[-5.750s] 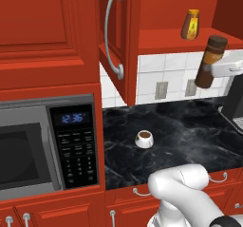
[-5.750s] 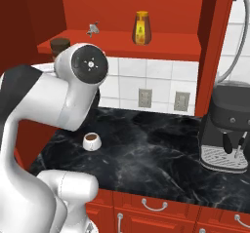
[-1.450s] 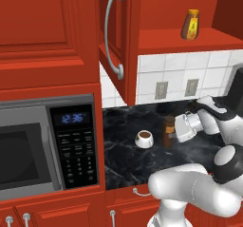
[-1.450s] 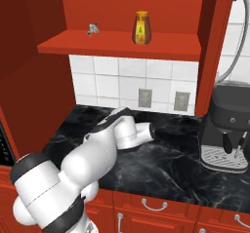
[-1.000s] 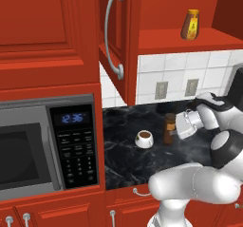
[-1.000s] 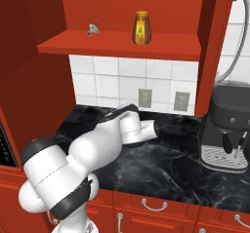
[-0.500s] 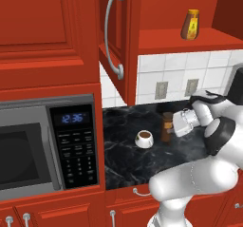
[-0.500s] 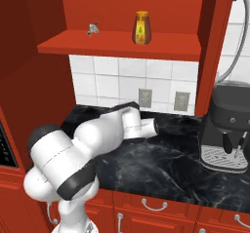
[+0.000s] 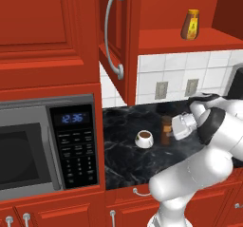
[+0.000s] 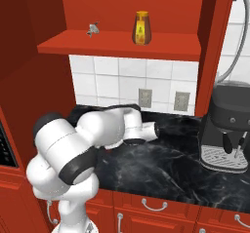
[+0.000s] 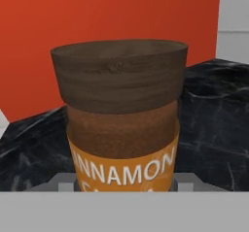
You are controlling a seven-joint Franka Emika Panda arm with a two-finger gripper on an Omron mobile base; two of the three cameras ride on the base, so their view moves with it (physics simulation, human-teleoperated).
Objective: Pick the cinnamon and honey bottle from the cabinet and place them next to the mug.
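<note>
The cinnamon, a dark brown bottle with an orange label band, stands upright at counter level just right of the white mug. My gripper is shut on it from the right. In the hand view the cinnamon sits close up, cap on top, label readable. I cannot tell whether its base touches the counter. The amber honey bottle stands on the shelf of the open red cabinet, whose door carries a long silver handle.
A microwave sits left of the black marble counter. A dark coffee machine stands at the counter's right end. A small grey object rests on the shelf left of the honey bottle. Wall outlets sit behind the mug.
The cinnamon, still gripped, came down from shelf height to counter level and in the last second edged a little left toward the mug. The arm's elbow swung. The honey bottle stayed put.
</note>
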